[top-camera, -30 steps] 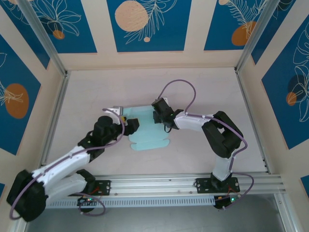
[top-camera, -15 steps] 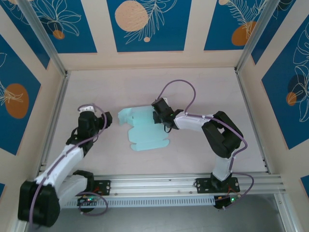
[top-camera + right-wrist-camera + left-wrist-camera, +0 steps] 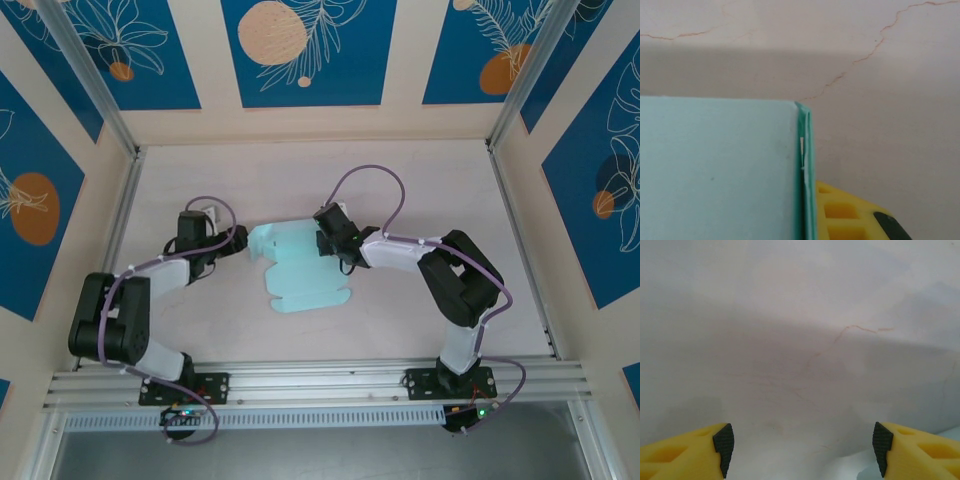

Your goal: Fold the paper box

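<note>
The paper box (image 3: 297, 270) is a pale light-blue die-cut sheet lying flat mid-table, with scalloped tabs toward the near side. My right gripper (image 3: 327, 243) sits on its right edge. In the right wrist view a folded double layer of the paper box (image 3: 715, 170) stands at the centre with a yellow finger (image 3: 850, 215) tight against it, and the other finger is hidden behind the card. My left gripper (image 3: 228, 243) is just left of the sheet, apart from it. Its fingertips (image 3: 724, 445) stand wide open over bare table.
The pale marbled table (image 3: 300, 180) is walled by blue-patterned panels (image 3: 305, 50) and aluminium posts. A metal rail (image 3: 330, 380) runs along the near edge by the arm bases. Free room lies behind the sheet and at the far right.
My left arm pulled off the sheet's left edge, swung out left, then folded back. Its gripper now sits just left of the sheet. My right arm and the sheet have not moved.
</note>
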